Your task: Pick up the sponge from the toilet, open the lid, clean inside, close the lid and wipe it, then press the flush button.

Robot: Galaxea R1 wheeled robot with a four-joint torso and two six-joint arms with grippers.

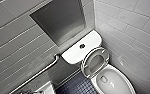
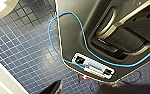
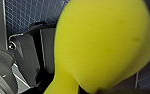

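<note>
Sponge (image 3: 103,42) pinched fast in right gripper (image 3: 73,89), hanging above blue floor tiles (image 3: 28,15) | lid (image 1: 95,61) stands raised against cistern (image 1: 76,51) (inside open to reach) | toilet (image 1: 127,83) sits lower right of head frame, so likely the right arm's side, the nearer reach.

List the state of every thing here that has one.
lid: raised, leaning back toward the cistern.
toilet: bowl uncovered.
flush button: nothing touching it.
sponge: off the toilet, in the air over the floor tiles.
</note>
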